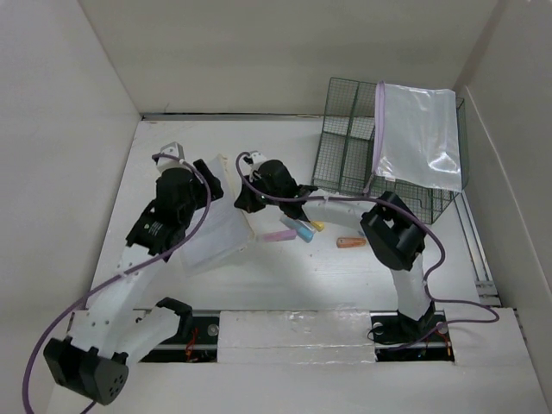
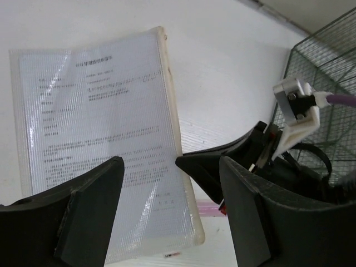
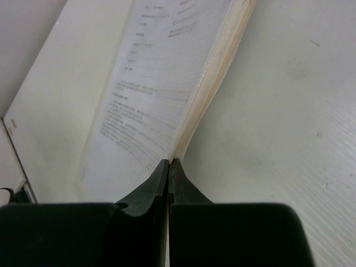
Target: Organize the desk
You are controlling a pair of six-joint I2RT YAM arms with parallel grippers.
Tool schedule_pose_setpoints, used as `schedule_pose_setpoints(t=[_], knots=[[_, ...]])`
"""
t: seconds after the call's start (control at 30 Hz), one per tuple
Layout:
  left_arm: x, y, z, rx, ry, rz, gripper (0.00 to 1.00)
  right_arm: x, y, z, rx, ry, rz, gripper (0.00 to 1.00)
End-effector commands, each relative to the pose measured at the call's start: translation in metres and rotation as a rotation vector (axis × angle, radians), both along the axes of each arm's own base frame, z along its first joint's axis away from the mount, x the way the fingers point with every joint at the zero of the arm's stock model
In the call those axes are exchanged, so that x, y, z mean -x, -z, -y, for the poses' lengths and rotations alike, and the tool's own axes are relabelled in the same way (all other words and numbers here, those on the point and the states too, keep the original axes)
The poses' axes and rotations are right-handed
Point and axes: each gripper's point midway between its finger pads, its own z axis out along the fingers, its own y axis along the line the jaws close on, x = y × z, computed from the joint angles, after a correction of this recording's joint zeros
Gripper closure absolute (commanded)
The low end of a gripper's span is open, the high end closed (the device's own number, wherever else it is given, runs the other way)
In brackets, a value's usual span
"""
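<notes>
One view, right wrist: folder (image 3: 146, 100) pinched.

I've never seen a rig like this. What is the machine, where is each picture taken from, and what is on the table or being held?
These are two robot arms bolted at the near edge of a white desk, each ending in a two-finger gripper. The wide picture comes from a fixed camera above and behind them. The other two come from a camera on each wrist, so the dark shapes at the bottom are that arm's own fingers. On the desk lie a clear document sleeve with a printed sheet inside and a few coloured markers. At the far right stands a wire rack with a plastic bag over it. The right gripper is shut on the sleeve's edge. The left gripper is open, facing the sleeve, holding nothing.
</notes>
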Motion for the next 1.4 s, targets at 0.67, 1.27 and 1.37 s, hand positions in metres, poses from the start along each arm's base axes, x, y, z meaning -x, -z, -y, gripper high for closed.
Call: schedule_pose_setpoints(t=[0.67, 1.27, 1.37], knots=[[-0.078, 0.084, -0.02, 0.175, -0.153, -0.279, 0.61, 0.031, -0.016, 0.009, -0.099, 0.021, 0.112, 1.0], [-0.007, 0.186, -0.086, 0.463, -0.485, -0.417, 0.82, -0.023, -0.036, 0.043, -0.187, 0.043, 0.082, 1.0], [-0.002, 0.202, -0.083, 0.477, -0.481, -0.439, 0.82, -0.024, -0.028, 0.044, -0.194, 0.029, 0.05, 1.0]])
